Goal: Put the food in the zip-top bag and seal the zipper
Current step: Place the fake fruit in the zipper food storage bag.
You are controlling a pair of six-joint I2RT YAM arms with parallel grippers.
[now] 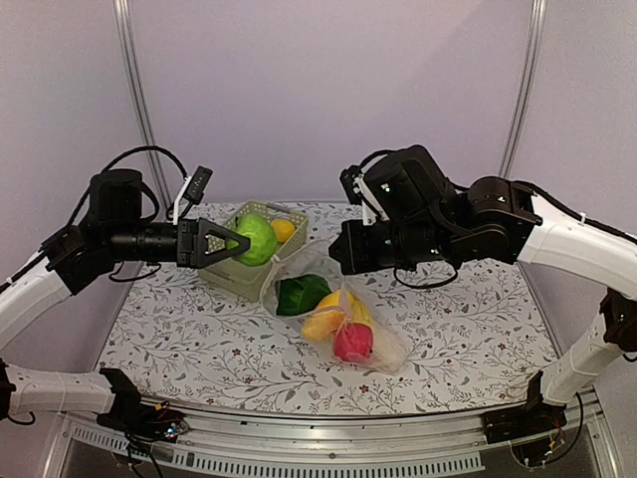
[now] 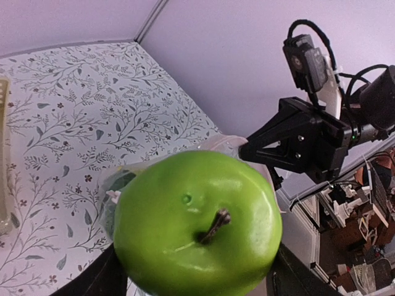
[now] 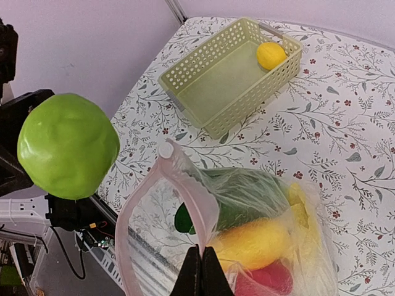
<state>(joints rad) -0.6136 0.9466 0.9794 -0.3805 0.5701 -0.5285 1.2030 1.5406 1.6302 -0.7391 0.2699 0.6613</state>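
Holding the green apple up, zip-top bag propped open for it

Got the apple clamped in the wide-set left tool, in the air near the lattice basket, with only the small yellow fruit inside that. Pinching the bag's lip in the closed right tool and lifting it off the desk, presumably to keep the mouth gaping toward the apple instead of flopping flat. Already loaded with the dark green vegetable, a yellow piece and a red piece. Not touching the zipper yet, with food outstanding. Probably needs a careful aim past that raised edge
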